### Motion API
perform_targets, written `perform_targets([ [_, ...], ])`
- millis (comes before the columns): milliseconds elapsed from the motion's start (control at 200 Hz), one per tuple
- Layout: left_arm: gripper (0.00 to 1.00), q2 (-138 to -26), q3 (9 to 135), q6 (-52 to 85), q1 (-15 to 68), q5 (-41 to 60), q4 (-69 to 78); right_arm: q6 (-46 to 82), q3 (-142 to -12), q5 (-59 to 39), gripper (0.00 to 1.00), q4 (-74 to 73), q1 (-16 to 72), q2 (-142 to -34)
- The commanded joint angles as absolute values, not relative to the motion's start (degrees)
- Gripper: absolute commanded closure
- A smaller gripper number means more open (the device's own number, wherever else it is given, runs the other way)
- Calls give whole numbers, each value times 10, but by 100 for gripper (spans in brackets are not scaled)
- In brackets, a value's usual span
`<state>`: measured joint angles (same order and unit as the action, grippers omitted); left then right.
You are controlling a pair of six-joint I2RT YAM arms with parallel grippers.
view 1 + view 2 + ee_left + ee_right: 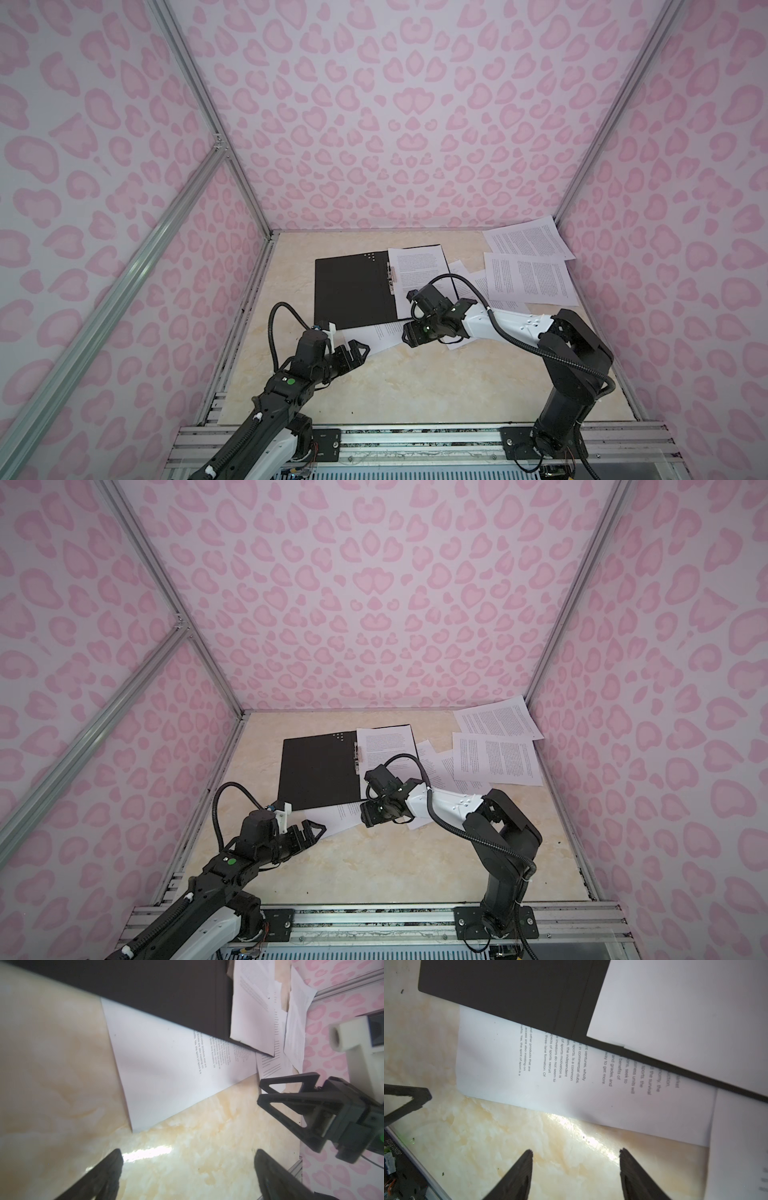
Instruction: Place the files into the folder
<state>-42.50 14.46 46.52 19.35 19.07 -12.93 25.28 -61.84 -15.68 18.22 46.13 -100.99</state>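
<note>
Glossy cream marble-patterned tabletop (415, 386), flecked with small dark specks (443, 1173), perhaps dirt; pink-blotched white wall panels (407, 104); silver aluminium frame struts (145, 254).

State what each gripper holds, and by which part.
Nothing. The left gripper and right gripper are both open and empty, near the printed sheet.
</note>
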Motion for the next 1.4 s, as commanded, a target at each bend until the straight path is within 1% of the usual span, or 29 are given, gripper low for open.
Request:
perform_targets([
  [0,1,-445,134,491,193,211,-98,265,-600,-181,34,92,463,-1014],
  [80,1,-464,127,506,193,214,-73,254,-611,-166,34,95,463,-1029],
  [245,3,-489,120,511,193,171,-59,234,-615,-151,34,91,461,-1049],
  [390,3,-515,110,523,193,155,-29,232,-617,-176,35,84,451,-1067],
  [510,4,-555,86,567,193,174,53,235,-619,-194,35,84,442,-1077],
  [665,4,-596,74,591,193,175,118,238,-615,-213,35,82,431,-1084],
  [875,4,-574,65,614,193,192,171,248,-615,-244,35,74,421,-1099],
  [1050,3,-553,83,585,193,173,159,253,-616,-259,35,69,417,-1105],
  [1165,3,-567,91,561,192,151,163,254,-615,-266,35,68,414,-1109],
  [1395,4,-604,97,573,192,149,202,254,-615,-270,35,71,410,-1112],
])
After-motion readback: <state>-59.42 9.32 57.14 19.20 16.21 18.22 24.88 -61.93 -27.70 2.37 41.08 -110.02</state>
